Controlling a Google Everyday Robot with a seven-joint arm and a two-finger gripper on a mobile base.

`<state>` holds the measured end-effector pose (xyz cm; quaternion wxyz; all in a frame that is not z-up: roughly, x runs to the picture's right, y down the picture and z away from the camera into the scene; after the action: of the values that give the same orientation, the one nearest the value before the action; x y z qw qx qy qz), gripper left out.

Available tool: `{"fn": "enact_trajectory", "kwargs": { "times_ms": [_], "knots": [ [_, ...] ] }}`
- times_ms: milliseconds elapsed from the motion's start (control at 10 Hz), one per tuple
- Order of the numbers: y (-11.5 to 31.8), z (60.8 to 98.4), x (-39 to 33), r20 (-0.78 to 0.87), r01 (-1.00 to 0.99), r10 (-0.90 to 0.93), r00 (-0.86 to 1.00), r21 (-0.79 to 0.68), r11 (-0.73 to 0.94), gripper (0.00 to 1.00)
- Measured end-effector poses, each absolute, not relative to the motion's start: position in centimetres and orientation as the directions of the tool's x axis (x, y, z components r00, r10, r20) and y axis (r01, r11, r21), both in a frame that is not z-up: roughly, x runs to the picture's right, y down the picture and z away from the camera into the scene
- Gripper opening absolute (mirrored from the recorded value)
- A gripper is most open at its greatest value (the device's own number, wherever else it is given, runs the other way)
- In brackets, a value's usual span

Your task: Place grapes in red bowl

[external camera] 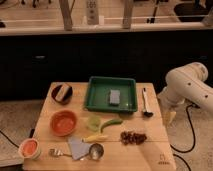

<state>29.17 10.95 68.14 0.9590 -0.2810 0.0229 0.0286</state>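
So standing here at the near edge of the wooden table [155, 150]: closest to me at about 7 o'clock, a small pale-sided orange cup [29, 148] is sitting on the corner. Running right from it, a fork [54, 151], a grey cloth [76, 147] and a little metal cup [96, 151] are lying in a row.

Just past those, a yellow fruit [95, 137] is lying near the middle, and the grapes [133, 137] are sitting loose on the wood at about 5 o'clock on the table. The red bowl [64, 122] is sitting way over at their 9 o'clock. The yellow fruit, a green pepper [111, 123] and a pale green cup [93, 122] are all crowding the stretch between the two.

Further back, a green tray [100, 102] is holding a grey block [115, 96], a dark bowl [62, 93] is sitting at 10 o'clock, and a black-and-white utensil [145, 102] is lying at 2 o'clock.

The white arm [187, 87] is coming in from the right. The gripper [170, 116] is hanging tip-down just off the table's right edge, touching none of the items. Honestly can't tell if it's open or closed.

The grapes are lying at the gripper's 8 o'clock, near but apart.
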Motion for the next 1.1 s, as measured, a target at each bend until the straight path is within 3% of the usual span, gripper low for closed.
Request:
{"fn": "enact_trajectory", "kwargs": {
  "times_ms": [500, 1100],
  "knots": [
    [11.2, 68.1, 29.1, -0.059, -0.066, 0.04, 0.997, -0.539, 0.84, 0.8],
    [17.0, 68.0, 27.9, -0.041, -0.014, -0.011, 0.999, -0.566, 0.824, 0.8]
  ]
}}
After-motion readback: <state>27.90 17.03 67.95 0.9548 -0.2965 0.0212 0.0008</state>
